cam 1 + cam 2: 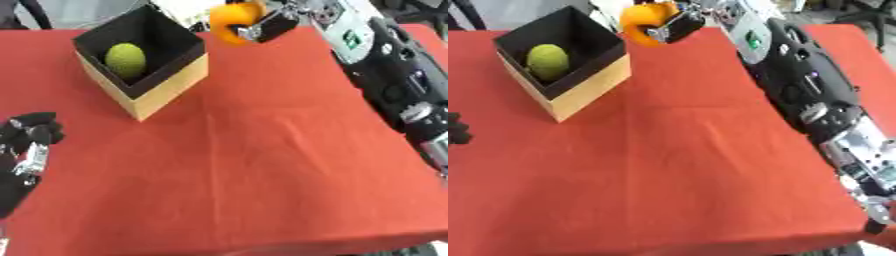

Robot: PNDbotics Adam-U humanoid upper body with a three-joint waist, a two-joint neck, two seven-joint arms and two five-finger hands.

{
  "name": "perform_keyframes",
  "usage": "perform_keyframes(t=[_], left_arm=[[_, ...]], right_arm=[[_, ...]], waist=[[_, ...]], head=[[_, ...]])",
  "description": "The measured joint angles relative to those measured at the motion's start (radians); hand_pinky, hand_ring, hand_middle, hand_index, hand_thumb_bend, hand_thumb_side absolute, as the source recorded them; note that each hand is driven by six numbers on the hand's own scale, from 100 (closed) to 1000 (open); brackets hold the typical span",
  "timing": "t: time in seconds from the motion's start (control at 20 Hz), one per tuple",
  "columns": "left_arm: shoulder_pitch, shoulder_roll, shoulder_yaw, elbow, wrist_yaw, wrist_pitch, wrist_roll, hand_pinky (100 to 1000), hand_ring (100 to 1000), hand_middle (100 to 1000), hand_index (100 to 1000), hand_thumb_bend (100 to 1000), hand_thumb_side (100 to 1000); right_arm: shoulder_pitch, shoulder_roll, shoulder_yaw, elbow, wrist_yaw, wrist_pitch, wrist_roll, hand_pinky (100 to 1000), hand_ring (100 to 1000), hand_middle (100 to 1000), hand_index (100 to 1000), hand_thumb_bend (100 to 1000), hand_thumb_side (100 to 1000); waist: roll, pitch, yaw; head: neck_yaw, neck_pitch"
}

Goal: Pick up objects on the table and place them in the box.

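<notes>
Orange fruit (pixel 229 21), curved and bright, sits at about twelve o'clock above the table, right at the far edge, held in the right hand (pixel 262 26); dark fingers curl round its right side and hide that part, and its top is cut off by the upper border of the left eye view. Its long axis bends round in a C shape. It hangs well above the red tablecloth (pixel 262 165).

At about eleven o'clock stands the box (pixel 166 87), open at the top, black inside with tan outer walls, turned so one corner points toward the robot. Inside it lies a yellow-green ball (pixel 125 59), dull and matte, near the near left wall; its underside is hidden by the near walls.

Right arm (pixel 807 80), black with silver joints, runs along the right side from the lower corner up to the fruit.

Left hand (pixel 26 140) shows at nine o'clock, partly cut off by the edge, fingers spread open and holding nothing
</notes>
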Motion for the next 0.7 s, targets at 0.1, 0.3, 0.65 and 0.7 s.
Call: perform_keyframes(t=[0.1,0.3,0.65,0.7], left_arm=[[-0.006,0.000,-0.005,0.000,0.002,-0.001,-0.006,655,610,593,764,100,674],[-0.016,-0.007,-0.016,0.000,0.007,-0.003,-0.016,655,609,593,764,100,673],[-0.032,-0.010,-0.028,-0.001,0.017,-0.005,-0.030,655,608,593,763,100,672],[-0.032,-0.013,-0.029,-0.001,0.018,-0.005,-0.030,656,608,593,763,100,672]], right_arm=[[-0.031,0.050,-0.019,0.049,0.059,-0.006,-0.015,719,681,389,427,109,100],[-0.062,0.138,-0.067,0.156,0.175,-0.006,-0.050,717,688,411,453,100,100],[-0.077,0.251,-0.134,0.294,0.328,0.022,-0.115,732,729,556,623,100,100],[-0.077,0.261,-0.139,0.307,0.348,0.030,-0.126,751,769,694,768,224,100]], waist=[[-0.001,0.006,0.017],[-0.001,0.016,0.054],[-0.003,0.026,0.104],[-0.003,0.027,0.109]], head=[[-0.012,-0.001],[-0.038,-0.007],[-0.075,-0.018],[-0.078,-0.018]])
